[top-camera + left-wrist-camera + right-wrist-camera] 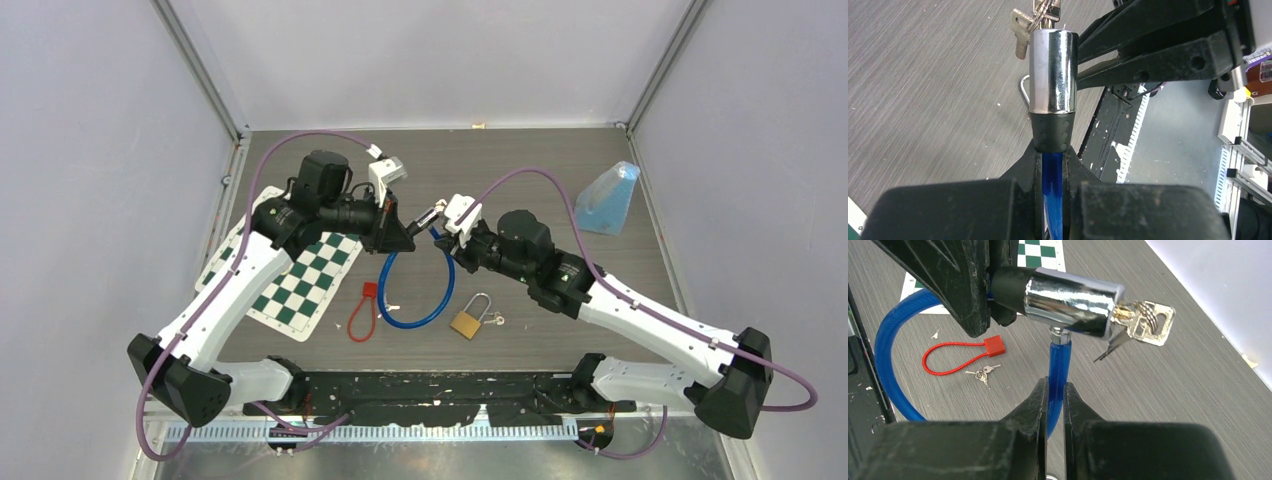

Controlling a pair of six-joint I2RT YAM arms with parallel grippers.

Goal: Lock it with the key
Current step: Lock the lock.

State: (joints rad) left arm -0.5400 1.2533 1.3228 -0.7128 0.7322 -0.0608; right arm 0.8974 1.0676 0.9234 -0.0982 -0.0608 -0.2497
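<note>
Left claw [1052, 159] clamped tight on the blue cable [1052, 200] just behind the chrome lock barrel [1053, 70]. Right claw [1053, 395] pinches the cable's other end beneath the barrel. The keys [1148, 322] are at the barrel's end.

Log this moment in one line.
left gripper shut on blue cable lock | right gripper shut on its other end | silver key in chrome cylinder
</note>
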